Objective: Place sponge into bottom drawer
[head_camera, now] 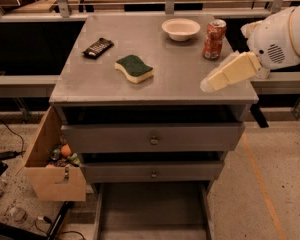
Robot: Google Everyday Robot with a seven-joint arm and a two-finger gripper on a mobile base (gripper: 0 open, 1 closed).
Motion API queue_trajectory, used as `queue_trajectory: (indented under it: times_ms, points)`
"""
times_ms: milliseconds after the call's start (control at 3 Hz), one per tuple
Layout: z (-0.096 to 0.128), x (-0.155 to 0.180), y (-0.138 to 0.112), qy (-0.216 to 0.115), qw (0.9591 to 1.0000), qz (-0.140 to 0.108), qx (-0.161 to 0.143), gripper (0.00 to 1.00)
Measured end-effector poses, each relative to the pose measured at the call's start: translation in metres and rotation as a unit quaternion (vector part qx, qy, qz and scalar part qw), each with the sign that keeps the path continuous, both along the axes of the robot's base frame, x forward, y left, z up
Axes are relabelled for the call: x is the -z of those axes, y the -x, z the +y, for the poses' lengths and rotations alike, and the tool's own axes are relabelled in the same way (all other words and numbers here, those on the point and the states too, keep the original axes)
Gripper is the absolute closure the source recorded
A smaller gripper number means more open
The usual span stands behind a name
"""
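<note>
Cardboard box (45, 176) sits at 8 o'clock, off your route. On the table (180, 81), the black bar (97, 47) lies at 10 o'clock. The sponge (134, 67) lies flat left of centre, green face up for a top grasp. The bottom drawer (152, 211) stands pulled out at 6 o'clock. The can (214, 32) at 2 o'clock flanks your gripper (229, 72), which hovers at 3 o'clock; it is spread wide open.

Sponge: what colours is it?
The sponge is yellow with a dark green top, seen in the camera view. The gripper hangs over the cabinet top, right side.
</note>
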State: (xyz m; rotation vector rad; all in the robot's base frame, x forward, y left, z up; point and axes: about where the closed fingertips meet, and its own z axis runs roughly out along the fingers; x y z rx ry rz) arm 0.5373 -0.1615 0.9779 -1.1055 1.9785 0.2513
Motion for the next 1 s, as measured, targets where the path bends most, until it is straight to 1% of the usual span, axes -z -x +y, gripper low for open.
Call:
queue_trajectory:
  times_ms: [333,667,1000]
  points:
    - [0.029,-0.009,-0.040,-0.083,0.9950,-0.056,-0.004,0.00]
    - [0.032,-0.023,-0.058,-0.101,0.9906,-0.091,0.014,0.00]
    - [0.040,-0.018,-0.056,-0.103,0.9905,-0.089,0.017,0.00]
